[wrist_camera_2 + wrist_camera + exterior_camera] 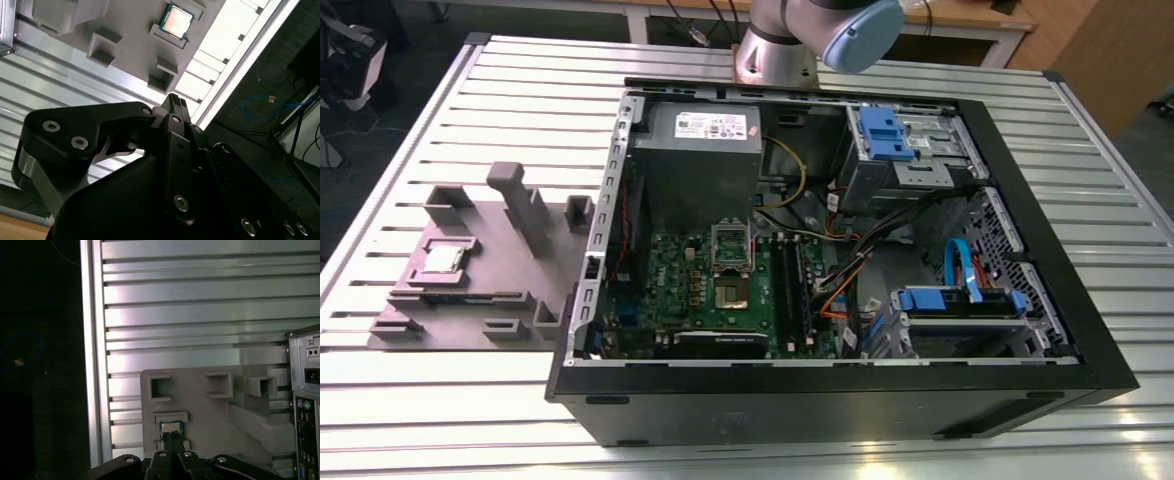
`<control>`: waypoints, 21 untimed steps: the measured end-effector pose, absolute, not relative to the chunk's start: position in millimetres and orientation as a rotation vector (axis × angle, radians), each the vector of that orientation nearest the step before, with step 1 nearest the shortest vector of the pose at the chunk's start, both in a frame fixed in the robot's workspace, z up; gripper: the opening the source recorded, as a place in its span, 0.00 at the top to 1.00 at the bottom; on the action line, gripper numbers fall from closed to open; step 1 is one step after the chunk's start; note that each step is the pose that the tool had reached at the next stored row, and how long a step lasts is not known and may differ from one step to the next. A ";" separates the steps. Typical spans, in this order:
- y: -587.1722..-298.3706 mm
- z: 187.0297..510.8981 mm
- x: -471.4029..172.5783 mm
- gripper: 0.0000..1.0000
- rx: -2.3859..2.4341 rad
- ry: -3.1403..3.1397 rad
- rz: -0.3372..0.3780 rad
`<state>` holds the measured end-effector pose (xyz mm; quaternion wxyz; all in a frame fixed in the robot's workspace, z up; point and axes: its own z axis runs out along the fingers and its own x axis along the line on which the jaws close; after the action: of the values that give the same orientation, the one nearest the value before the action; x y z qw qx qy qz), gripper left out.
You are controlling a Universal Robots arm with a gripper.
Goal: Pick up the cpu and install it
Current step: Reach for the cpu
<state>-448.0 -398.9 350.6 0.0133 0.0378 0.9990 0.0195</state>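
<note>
Cpu [447, 258] sits in grey tray [454, 312] pocket, untouched. Likely light, stiff, thin, fragile; best taken by opposite edges. Gripper [172, 436] fingers together, empty, near cpu.

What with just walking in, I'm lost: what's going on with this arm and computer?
The robot arm is set to put the cpu into the open computer case. The cpu lies in its recess on the grey holder tray, on the slatted table at the exterior view's left of the case, not yet picked up. In the first wrist view the gripper hangs above it, jaws closed and empty.
</note>
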 end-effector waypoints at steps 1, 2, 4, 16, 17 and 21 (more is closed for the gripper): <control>-398.9 350.3 -447.9 0.90 0.118 3.112 0.059; -398.9 350.1 -448.0 0.90 0.118 3.112 0.058; -399.0 349.9 -448.0 0.90 0.118 3.112 0.057; -398.9 347.9 -448.0 0.90 0.118 3.112 0.057; -398.9 347.9 -448.0 0.90 0.118 3.112 0.057; -398.9 347.9 -448.0 0.90 0.118 3.112 0.057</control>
<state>-448.0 -398.9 347.9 0.0133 0.0378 0.9990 0.0184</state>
